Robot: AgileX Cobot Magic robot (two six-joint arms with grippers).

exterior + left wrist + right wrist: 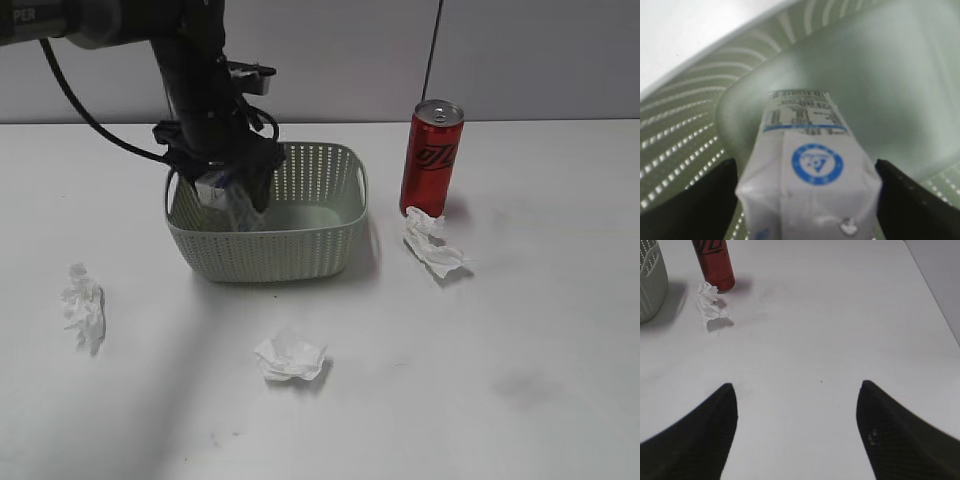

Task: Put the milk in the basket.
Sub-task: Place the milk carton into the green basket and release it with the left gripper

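Looks like a lab or test bench, not a home. Plain white table with faint smudges, set against bare grey wall panels with a seam; thin dark cable hanging down the wall. Black robot arm with trailing wires reaches over the table. Props look staged: green basket, red can, three crumpled tissues scattered about. No furniture, decor or household clutter visible anywhere.

milk inside basket, can right
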